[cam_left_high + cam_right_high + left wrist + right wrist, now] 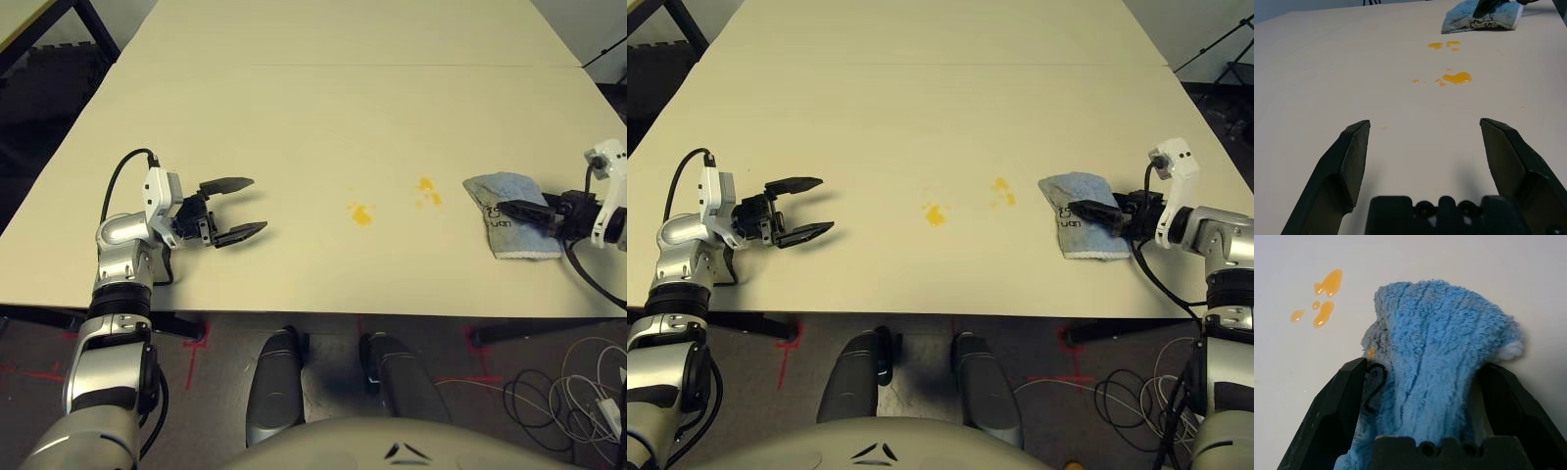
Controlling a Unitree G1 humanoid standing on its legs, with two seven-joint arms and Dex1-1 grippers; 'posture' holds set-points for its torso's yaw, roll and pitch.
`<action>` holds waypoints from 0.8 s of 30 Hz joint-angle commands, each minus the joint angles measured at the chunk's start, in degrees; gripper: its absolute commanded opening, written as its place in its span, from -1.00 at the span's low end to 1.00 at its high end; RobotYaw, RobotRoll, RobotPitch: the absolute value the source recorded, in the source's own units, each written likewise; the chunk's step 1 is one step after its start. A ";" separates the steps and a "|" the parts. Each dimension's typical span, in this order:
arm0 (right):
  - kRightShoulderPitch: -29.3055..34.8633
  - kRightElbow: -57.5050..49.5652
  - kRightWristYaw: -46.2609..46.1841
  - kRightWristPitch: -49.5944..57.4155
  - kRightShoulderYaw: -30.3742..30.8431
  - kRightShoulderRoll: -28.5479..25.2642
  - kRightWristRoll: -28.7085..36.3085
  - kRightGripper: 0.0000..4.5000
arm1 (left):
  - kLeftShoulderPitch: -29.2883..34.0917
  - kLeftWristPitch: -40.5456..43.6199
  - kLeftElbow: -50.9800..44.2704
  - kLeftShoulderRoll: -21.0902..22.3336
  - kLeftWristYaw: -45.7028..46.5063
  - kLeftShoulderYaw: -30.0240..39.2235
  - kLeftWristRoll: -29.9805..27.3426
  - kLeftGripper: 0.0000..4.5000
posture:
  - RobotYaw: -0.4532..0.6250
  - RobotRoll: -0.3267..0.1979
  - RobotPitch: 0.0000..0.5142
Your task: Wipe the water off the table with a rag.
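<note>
The rag (513,215) lies crumpled on the table (313,108) toward your right side, near the front edge, its long axis running roughly from the far side back toward you. Your right gripper (1422,396) is on it: the fingers are spread as wide as they go, one on each flank of the cloth, with the terry bunched up between them. They straddle it but have not closed, so nothing is held yet.

The water (361,212) sits as two small groups of yellow-orange splotches, both to the left of the rag; the nearer group (426,192) is just beside the rag's left edge, the other a little further on toward the table's middle. So your wipe runs leftward from the rag, away from the right arm's side.

Your left gripper (235,208) hovers well apart on the left, fingers open and empty, pointing across at the spill. The right arm is plainly the nearer one to the rag. My judgement: close on the rag first, then drag left through both patches.
</note>
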 commanded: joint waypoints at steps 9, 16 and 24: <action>2.62 -1.15 -1.06 3.73 2.45 1.40 -0.59 -0.40 | -0.16 -1.15 1.55 -0.49 -0.18 -1.12 0.37 1.00 | 0.01 0.25 -0.29; -1.40 0.37 -4.04 2.08 -2.59 1.84 2.23 -0.88 | -1.33 -2.26 3.21 -0.85 0.01 -1.23 0.67 1.00 | 0.00 0.25 -0.30; -8.23 1.37 -10.39 0.75 -5.51 6.08 4.72 -0.88 | -1.81 -2.93 4.02 -0.79 -0.17 -1.39 0.62 1.00 | 0.00 0.25 -0.32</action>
